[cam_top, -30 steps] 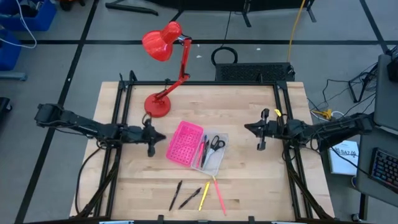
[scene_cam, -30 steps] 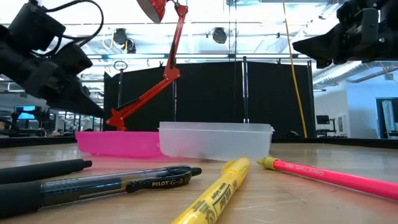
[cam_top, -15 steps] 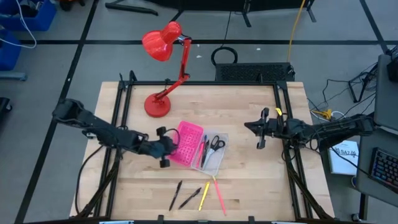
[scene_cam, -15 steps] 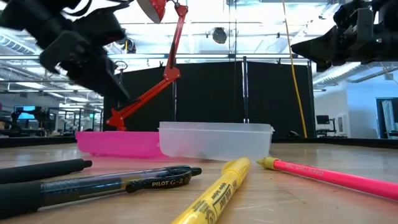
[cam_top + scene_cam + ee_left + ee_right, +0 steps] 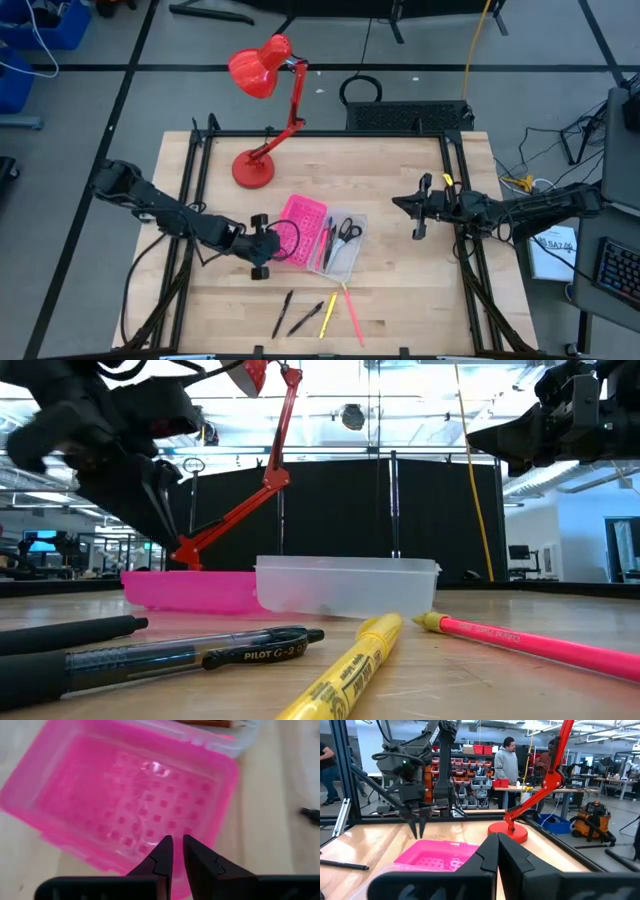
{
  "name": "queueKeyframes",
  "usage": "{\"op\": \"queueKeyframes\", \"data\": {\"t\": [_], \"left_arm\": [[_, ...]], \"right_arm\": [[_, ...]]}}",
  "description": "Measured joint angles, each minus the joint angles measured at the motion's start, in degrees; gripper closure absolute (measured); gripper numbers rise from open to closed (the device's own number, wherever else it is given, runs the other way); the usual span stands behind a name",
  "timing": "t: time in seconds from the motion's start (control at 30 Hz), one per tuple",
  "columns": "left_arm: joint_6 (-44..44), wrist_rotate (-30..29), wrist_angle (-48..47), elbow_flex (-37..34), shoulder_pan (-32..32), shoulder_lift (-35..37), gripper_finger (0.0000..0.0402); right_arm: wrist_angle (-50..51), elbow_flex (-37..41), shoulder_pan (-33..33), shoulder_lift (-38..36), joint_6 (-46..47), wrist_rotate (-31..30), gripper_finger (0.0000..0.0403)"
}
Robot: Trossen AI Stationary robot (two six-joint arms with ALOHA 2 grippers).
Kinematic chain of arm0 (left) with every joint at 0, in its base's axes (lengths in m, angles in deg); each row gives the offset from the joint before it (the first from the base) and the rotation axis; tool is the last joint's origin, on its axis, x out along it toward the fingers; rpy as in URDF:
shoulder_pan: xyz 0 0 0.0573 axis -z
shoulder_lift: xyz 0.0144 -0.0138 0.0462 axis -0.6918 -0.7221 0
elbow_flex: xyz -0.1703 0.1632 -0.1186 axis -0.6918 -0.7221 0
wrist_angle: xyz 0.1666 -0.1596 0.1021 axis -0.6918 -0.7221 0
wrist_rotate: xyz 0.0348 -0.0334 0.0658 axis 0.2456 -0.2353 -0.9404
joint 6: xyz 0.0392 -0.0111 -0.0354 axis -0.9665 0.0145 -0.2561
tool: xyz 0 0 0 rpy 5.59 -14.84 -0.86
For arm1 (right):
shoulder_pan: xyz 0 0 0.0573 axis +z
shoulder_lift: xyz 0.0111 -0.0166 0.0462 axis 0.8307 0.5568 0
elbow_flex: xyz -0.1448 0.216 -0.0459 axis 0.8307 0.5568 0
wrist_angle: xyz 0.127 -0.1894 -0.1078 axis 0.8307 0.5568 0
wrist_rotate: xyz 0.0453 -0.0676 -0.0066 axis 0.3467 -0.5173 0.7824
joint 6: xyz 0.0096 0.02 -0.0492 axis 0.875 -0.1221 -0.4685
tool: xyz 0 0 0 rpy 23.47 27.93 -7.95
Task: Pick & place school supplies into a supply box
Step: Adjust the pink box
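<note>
The supply box lies at mid table, its pink perforated half (image 5: 298, 232) joined to the clear tray (image 5: 343, 255). Inside the tray are the scissors (image 5: 347, 229) and a few pens (image 5: 328, 243). Two black pens (image 5: 283, 313) (image 5: 305, 319), a yellow highlighter (image 5: 327, 314) and a pink pen (image 5: 352, 308) lie flat on the table by the near edge. My left gripper (image 5: 262, 246) (image 5: 178, 847) points down over the pink half's near-left corner, fingers shut but for a narrow slit, touching nothing. My right gripper (image 5: 420, 211) waits shut above the table's right side.
A red desk lamp (image 5: 262, 68) stands on its base (image 5: 253, 170) at the far left of the table, its arm leaning over the far edge. A black frame (image 5: 200, 160) borders the table. People stand in the room behind (image 5: 507, 757). Bare wood lies between box and right gripper.
My left arm has swung from the table's left side toward the box, tipping its gripper to point down, and now hangs over the pink half's near-left corner, a little nearer the near edge than half a second ago. The box and supplies have stayed put.
</note>
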Motion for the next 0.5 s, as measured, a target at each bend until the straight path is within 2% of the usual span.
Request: {"op": "queueKeyframes", "data": {"t": [0.13,0.27,0.5], "left_arm": [[-0.94,-0.28,0.3,0.0,0.83,-0.76,0.034],[-3.39,-4.52,0.16,-0.1,0.15,-3.0,0.0339],[-2.3,-0.82,0.71,-0.09,-3.02,-10.13,0.0339]], "right_arm": [[-0.44,0.0,0.0,0.0,-0.78,-0.03,0.0403],[-0.44,0.0,0.0,0.0,-0.89,-0.04,0.0403],[-0.76,0.0,0.0,0.41,-0.95,-0.05,0.0403]]}}
